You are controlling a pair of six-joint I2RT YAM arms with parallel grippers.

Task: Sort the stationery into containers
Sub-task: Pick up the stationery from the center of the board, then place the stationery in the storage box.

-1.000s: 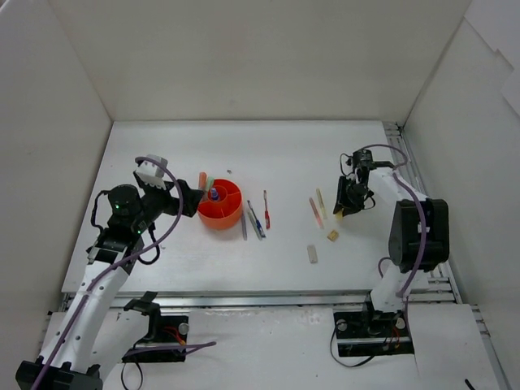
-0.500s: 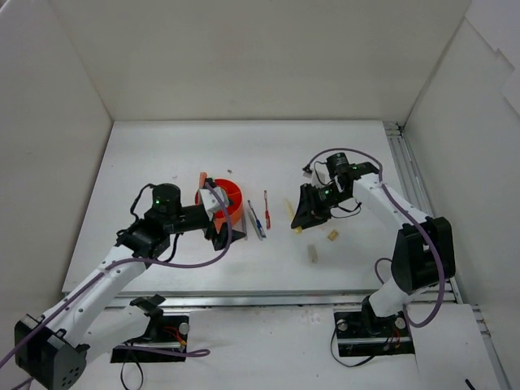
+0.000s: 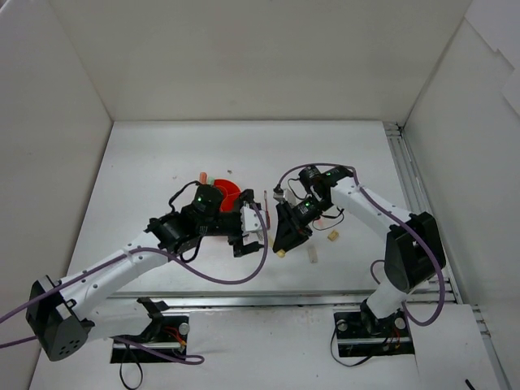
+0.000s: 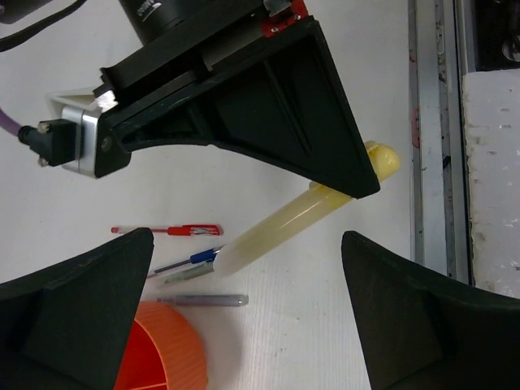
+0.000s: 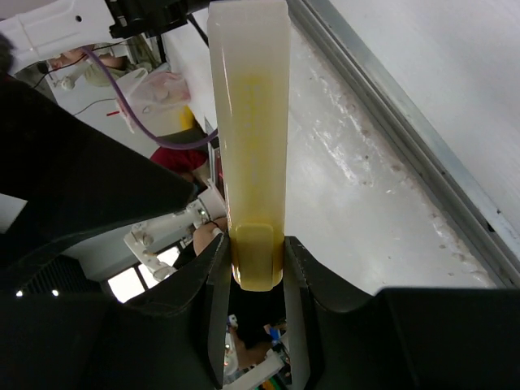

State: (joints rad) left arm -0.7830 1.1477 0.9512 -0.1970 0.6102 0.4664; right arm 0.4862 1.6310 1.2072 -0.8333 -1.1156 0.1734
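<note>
My right gripper (image 3: 283, 242) is shut on a yellow marker (image 5: 248, 154) and holds it tilted above the table right of the pens; its yellow end (image 3: 280, 253) sticks out below. The left wrist view shows the marker (image 4: 284, 223) in the right gripper's black fingers. My left gripper (image 3: 250, 236) is open and empty, its fingers (image 4: 89, 284) wide apart, just left of the marker. The orange-red bowl (image 3: 226, 193) is partly hidden behind my left arm; its rim (image 4: 166, 345) shows. A red pen (image 4: 166, 231), blue pen (image 4: 191, 259) and grey pen (image 4: 203, 301) lie beside it.
Two beige eraser blocks (image 3: 312, 254) (image 3: 332, 236) lie right of the grippers. An orange marker (image 3: 202, 176) lies left of the bowl at the back. Metal rails (image 3: 402, 162) run along the table's right edge. White walls enclose the table.
My right gripper has carried the yellow marker left from the right side towards the table's middle. My left arm has swung right, past the bowl, until the two grippers are close together.
</note>
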